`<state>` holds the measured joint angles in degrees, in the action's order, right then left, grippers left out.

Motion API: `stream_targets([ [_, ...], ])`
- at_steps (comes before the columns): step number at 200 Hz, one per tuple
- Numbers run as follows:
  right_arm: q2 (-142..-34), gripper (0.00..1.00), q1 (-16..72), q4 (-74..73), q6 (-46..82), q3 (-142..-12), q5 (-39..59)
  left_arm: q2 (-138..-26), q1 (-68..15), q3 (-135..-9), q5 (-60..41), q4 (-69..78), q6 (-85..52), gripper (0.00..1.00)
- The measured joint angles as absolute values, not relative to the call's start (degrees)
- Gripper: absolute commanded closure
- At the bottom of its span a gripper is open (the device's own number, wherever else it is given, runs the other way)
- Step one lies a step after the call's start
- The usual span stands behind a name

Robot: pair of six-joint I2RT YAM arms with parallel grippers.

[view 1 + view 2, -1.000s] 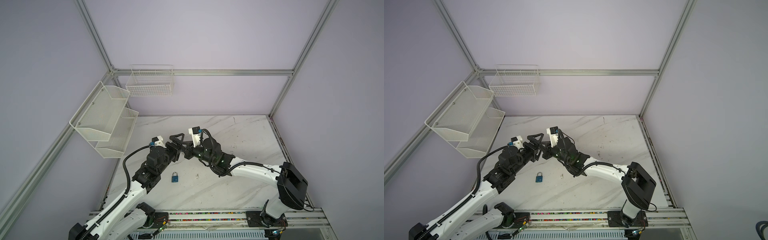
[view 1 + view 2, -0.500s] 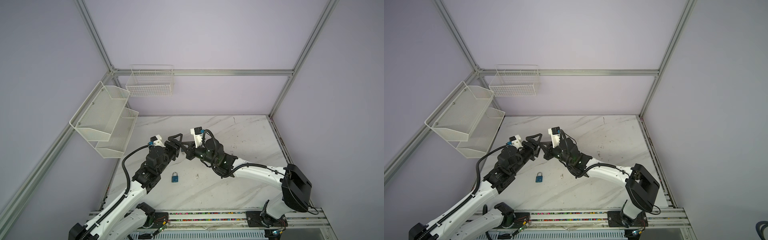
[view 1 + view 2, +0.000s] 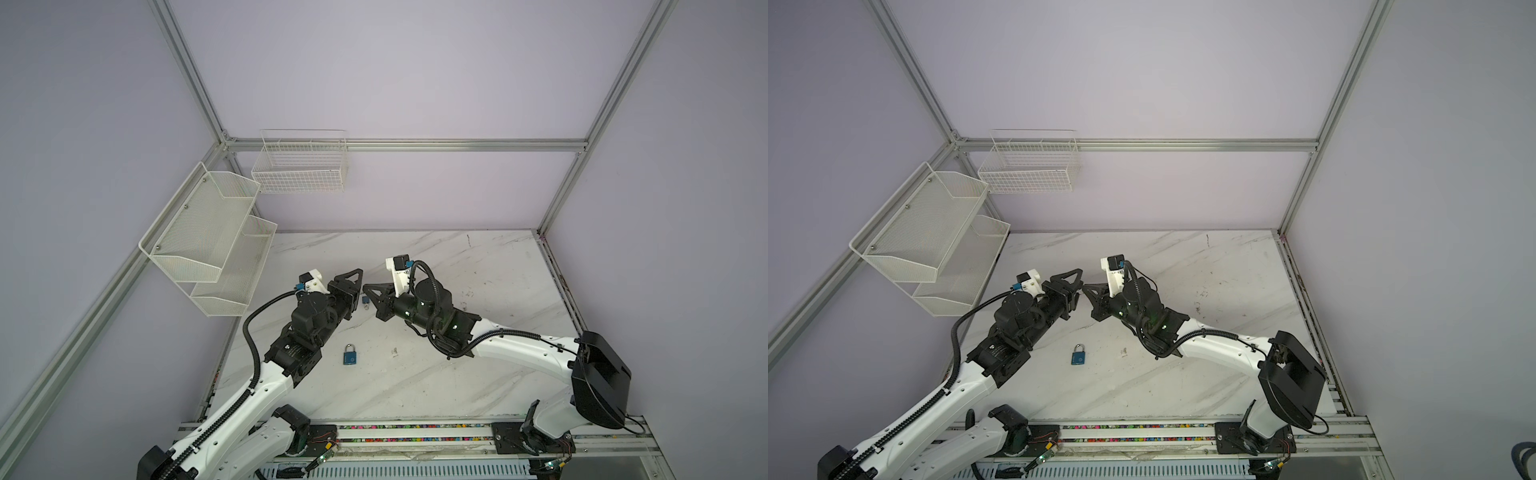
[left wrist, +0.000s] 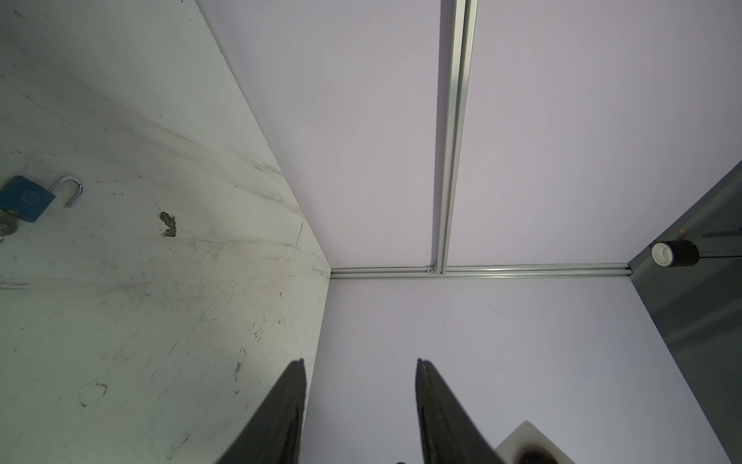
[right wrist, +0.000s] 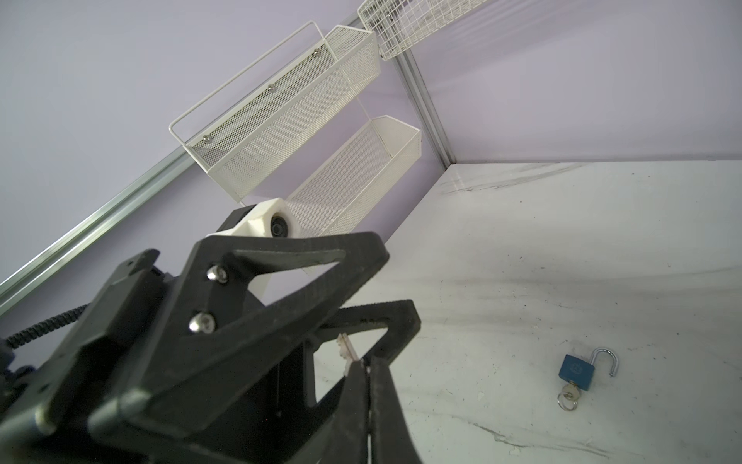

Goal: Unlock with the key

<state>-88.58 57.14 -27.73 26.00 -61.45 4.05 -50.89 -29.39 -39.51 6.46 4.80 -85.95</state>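
Key (image 5: pixel 347 350) sticks out of the right gripper (image 5: pixel 366 367), which pinches it tight, in the right wrist view. An open lock (image 5: pixel 576 371) lies on the table (image 5: pixel 562 241) with a second key (image 5: pixel 570 391) in it.

In the left wrist view the left gripper (image 4: pixel 359 369) is half open and holds nothing.

In both top views the two grippers point at each other, tips close, over the table's middle. A shut lock (image 3: pixel 350 355) lies nearer the front edge.

I think this step is passing or lining up the key. Next it must reach the shut lock, slide in and turn.
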Motion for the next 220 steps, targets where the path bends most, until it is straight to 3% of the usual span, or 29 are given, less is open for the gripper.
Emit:
stream_targets([
  [63,-87.7,1.0,57.1,-27.7,25.1,-61.5,3.8,-51.3,-29.4,-39.5,6.7,4.8,-86.2,0.8],
  [128,-87.7,1.0,57.1,-27.6,24.8,-61.5,3.5,-51.6,-29.4,-39.5,6.9,4.6,-86.0,0.9],
  [161,-87.7,1.0,57.1,-27.6,24.8,-61.5,3.2,-51.5,-29.4,-39.5,7.1,4.5,-85.9,1.0],
  [193,-87.7,1.0,57.1,-27.6,24.8,-61.5,3.2,-51.5,-29.4,-39.5,7.1,4.5,-85.9,1.0],
  [220,-87.7,0.82,57.1,-27.4,24.6,-61.5,3.2,-51.7,-29.4,-39.5,7.1,4.6,-84.6,1.0],
])
